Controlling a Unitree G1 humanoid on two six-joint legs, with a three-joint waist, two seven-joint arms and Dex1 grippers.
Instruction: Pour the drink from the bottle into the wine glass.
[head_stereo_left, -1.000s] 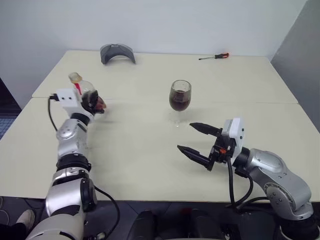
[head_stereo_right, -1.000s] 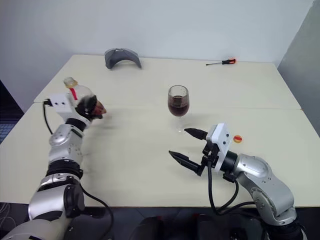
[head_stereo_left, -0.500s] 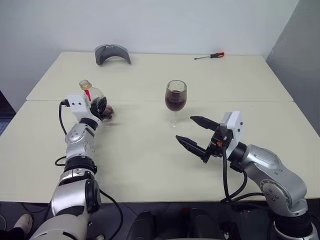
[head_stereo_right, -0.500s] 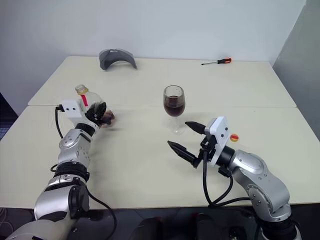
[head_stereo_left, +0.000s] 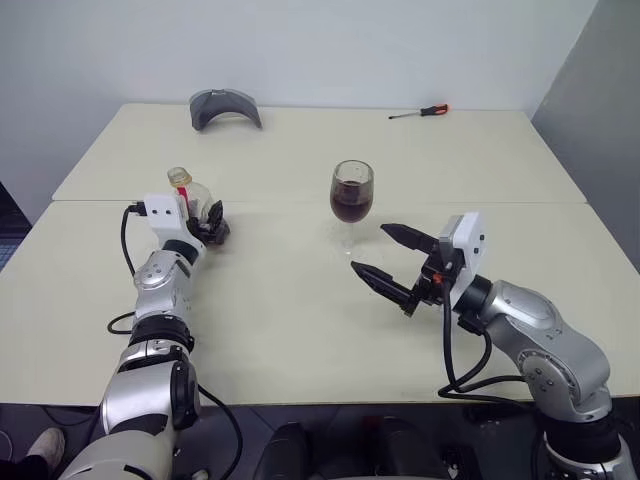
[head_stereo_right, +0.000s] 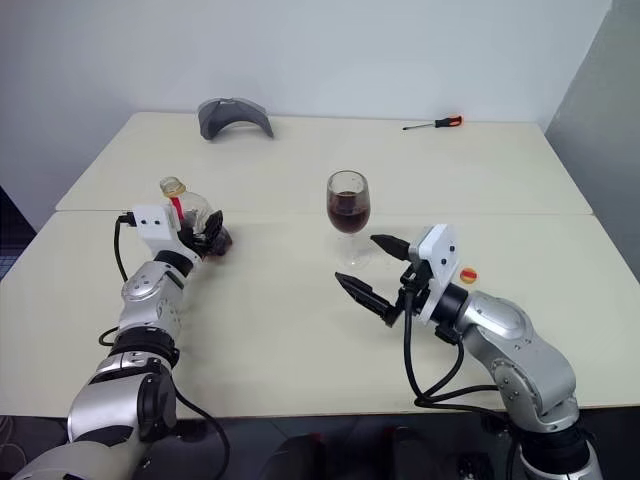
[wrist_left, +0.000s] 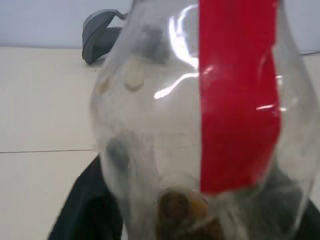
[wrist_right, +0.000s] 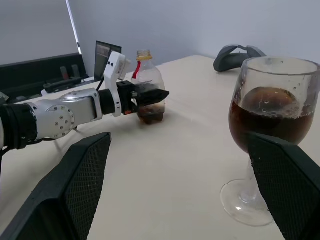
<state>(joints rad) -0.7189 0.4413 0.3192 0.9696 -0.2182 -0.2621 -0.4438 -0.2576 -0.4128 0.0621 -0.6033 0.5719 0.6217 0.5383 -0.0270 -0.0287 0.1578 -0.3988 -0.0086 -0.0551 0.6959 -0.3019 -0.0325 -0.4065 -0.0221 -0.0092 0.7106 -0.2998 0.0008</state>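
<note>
The bottle (head_stereo_left: 193, 194) stands upright on the table at the left, uncapped, with a red strip down its side (wrist_left: 235, 100) and a little dark drink (wrist_left: 182, 212) left in its bottom. My left gripper (head_stereo_left: 215, 222) is open, one finger on each side of the bottle's lower body (wrist_right: 148, 102). The wine glass (head_stereo_left: 351, 195) stands mid-table, roughly half full of dark drink (wrist_right: 272, 122). My right gripper (head_stereo_left: 370, 249) hangs open and empty just in front of the glass, with its fingers (wrist_right: 80, 185) apart from it.
A grey curved object (head_stereo_left: 225, 105) lies at the table's far left. A red-handled screwdriver (head_stereo_left: 420, 112) lies at the far right. A small yellow-and-red cap (head_stereo_right: 467, 275) sits on the table beside my right forearm. A seam (head_stereo_left: 500, 203) runs across the table behind the glass.
My left hand has come down and set the bottle upright on the table, and its fingers have spread. The right arm has hardly moved. The camera shifted early on.
</note>
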